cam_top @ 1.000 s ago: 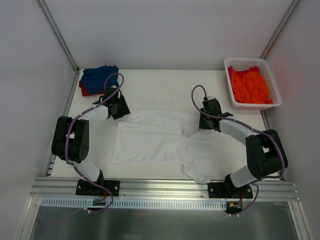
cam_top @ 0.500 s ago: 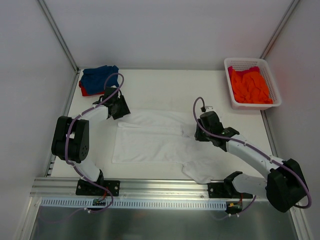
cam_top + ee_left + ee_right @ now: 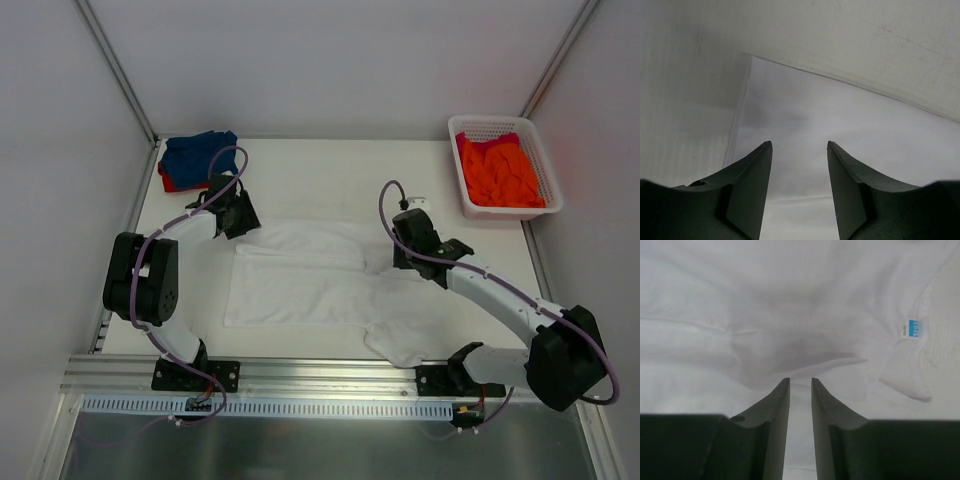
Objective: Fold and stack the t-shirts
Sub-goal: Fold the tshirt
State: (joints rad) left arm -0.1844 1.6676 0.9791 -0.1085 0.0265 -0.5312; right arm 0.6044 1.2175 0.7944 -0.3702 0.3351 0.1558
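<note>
The white t-shirt (image 3: pixel 300 285) lies spread across the worktop (image 3: pixel 330 172). The left jaws gape empty at its far-left corner. The right jaws, narrowly parted, hang over its collar end holding nothing.

You had the spread t-shirt (image 3: pixel 300 280) in the middle of the bench (image 3: pixel 330 180) — the stacked t-shirts (image 3: pixel 195 158) behind it at far left, the basket (image 3: pixel 486 122) far right, another t-shirt (image 3: pixel 500 172) inside.

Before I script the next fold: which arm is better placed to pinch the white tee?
Left, probably: the right claw sits right over the white tee, but the left claw is lower and wider open at its corner.
</note>
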